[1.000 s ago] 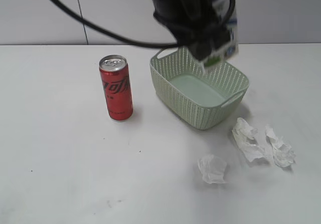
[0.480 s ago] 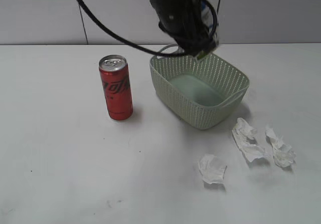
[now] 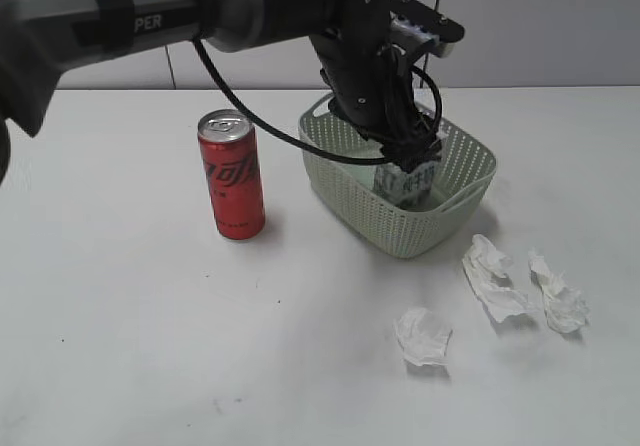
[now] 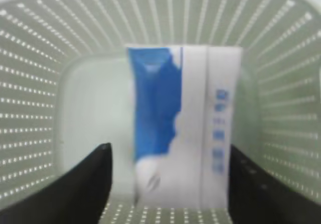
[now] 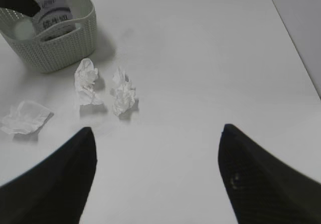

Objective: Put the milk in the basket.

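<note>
Right now your left gripper [image 3: 408,156] is down inside the basket [image 3: 345,181], with the milk [image 3: 405,182] just beneath it, standing on the basket floor toward the 3 o'clock side of the interior in the exterior view. From your left wrist view the milk [image 4: 183,133] sits between the two dark fingers [image 4: 88,186], its blue panel facing the camera, and you can see a strip of pale green basket wall [image 4: 35,108] between the left finger and the carton; the jaws look parted and off the carton, though that view is soft and blurred, so take the gap as probable rather than certain. Your right gripper [image 5: 158,176] hangs spread wide over bare table [image 5: 200,58], holding nothing, well apart from the basket [image 5: 65,45], which lies at its 10 o'clock with the milk [image 5: 50,5] showing above the rim. Three crumpled tissues [image 3: 490,276] lie on the table at the basket's 5 o'clock, two close together and one a little nearer you. A red soda can [image 3: 231,174] stands upright at the basket's 9 o'clock, near it but not touching.
</note>
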You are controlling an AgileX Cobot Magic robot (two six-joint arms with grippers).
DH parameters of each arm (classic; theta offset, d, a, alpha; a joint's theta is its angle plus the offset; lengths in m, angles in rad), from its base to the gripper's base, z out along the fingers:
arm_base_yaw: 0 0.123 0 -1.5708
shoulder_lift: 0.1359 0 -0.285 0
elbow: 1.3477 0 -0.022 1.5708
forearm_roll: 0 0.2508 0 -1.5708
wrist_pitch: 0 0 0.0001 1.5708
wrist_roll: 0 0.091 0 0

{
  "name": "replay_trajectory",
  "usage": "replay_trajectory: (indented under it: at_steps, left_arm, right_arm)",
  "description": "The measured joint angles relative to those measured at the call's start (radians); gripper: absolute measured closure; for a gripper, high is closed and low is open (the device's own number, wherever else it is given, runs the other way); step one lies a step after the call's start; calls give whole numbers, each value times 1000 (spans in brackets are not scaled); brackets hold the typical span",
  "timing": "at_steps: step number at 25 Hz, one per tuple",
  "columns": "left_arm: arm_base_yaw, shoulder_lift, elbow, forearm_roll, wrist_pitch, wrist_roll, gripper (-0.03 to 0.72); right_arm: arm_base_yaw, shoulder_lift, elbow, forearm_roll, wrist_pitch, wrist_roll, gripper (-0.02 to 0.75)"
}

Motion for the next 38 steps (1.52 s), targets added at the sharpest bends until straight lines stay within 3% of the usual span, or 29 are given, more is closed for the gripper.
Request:
replay_trajectory:
  at_steps: [1,3,7,13,18,23,27,32,38]
  left_arm:
    - [0,-2,-1,-1,-1,0,92]
    - [0,-7,-1,-4,14,0,45]
    - [0,-58,-1,26,61,0,49]
    - [26,-277,-57,176,146,-33,71]
    - [175,-408,-81,224,275,-113,94]
    - [416,-459,-37,203,306,-164,101]
    - [605,-521,103,160,309,-174,101]
    - [794,-659,403,82,312,-174,104]
    - [838,-970,797,35,310,-176,104]
  right_arm:
    - [0,0,0,0,0,0,152]
    - [0,0,0,0,0,0,152]
    - [0,0,0,0,0,0,152]
    - [0,0,0,0,0,0,152]
    - [0,0,0,0,0,0,152]
    - [0,0,0,0,0,0,152]
    - [0,0,0,0,0,0,152]
    - [0,0,0,0,0,0,152]
    - [0,0,0,0,0,0,152]
